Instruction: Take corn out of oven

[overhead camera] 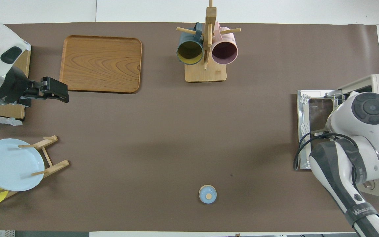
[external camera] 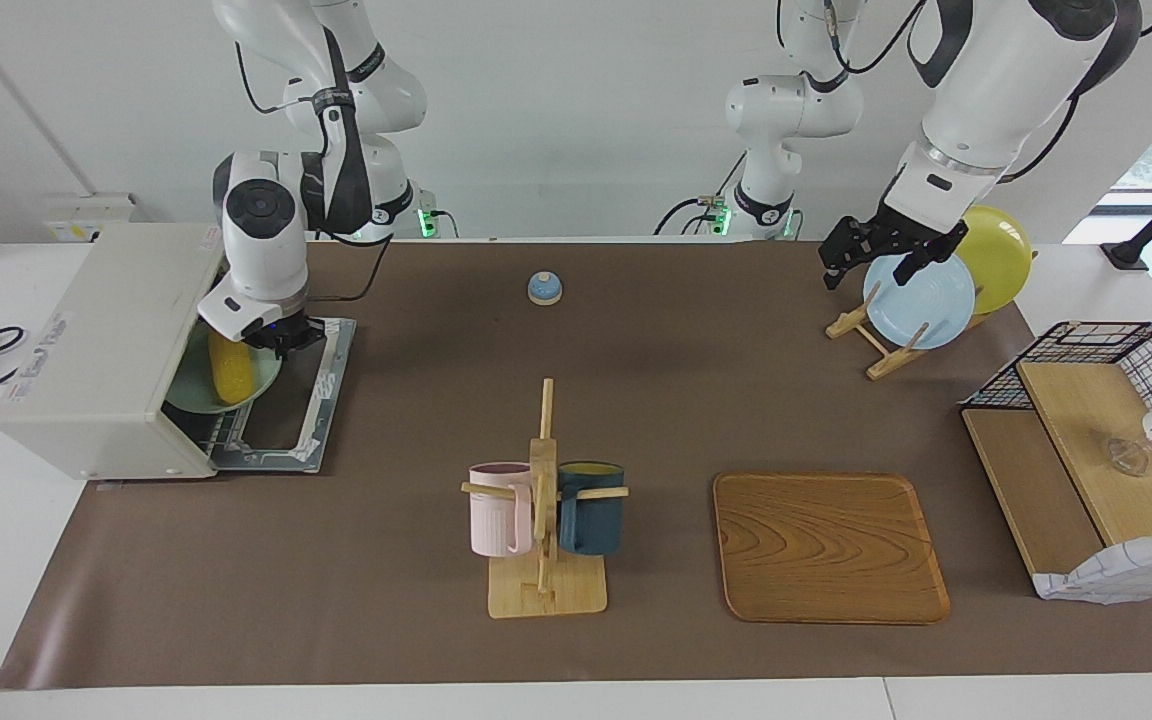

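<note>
The bright yellow bumpy corn cob [external camera: 230, 370] lies on a pale green round plate [external camera: 198, 385] in the mouth of the boxy off-white toaster oven [external camera: 96, 345], at the right arm's end of the bench. The right claw [external camera: 281, 338] is closed at the cob's upper end; whether it grips anything there cannot be told. The left claw [external camera: 874, 256], spread wide, hangs high up near the wooden tray.

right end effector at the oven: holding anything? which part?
The right end effector is shut at the corn's upper end, at the oven mouth; whether it holds anything, and by which part, cannot be told. The left end effector is open, holding nothing, high up near the wooden tray.
</note>
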Robot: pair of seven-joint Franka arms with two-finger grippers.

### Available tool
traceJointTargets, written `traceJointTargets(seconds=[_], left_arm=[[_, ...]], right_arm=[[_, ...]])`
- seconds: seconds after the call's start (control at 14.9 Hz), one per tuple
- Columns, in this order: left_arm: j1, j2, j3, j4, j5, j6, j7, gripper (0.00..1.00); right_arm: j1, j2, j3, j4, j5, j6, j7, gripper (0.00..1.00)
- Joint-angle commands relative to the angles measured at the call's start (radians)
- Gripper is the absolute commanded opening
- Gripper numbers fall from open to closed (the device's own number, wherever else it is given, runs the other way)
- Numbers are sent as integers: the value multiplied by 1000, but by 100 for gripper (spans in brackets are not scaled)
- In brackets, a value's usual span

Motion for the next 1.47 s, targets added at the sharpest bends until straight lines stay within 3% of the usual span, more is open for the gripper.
traceJointTargets(seconds=[0.0,0.2,0.54,0.8,1.01,1.41], left_arm=[[-3,-34,3,-45,-22,27,5,100],[-8,-33,3,-37,-23,27,6,100],[-9,-22,3,-16,-23,24,2,100],[-11,-23,3,-19,-23,24,0,100],[-9,-23,3,-21,-22,26,5,100],[-15,-22,1,-22,-22,50,2,100]], right_arm=[[86,30,7,108,-8,-121,20,0],[173,57,12,188,4,-191,65,0],[383,213,21,407,122,-302,286,0],[560,488,25,716,163,-402,577,0],[588,519,47,716,241,-325,670,0],[592,490,76,552,334,-116,675,0]])
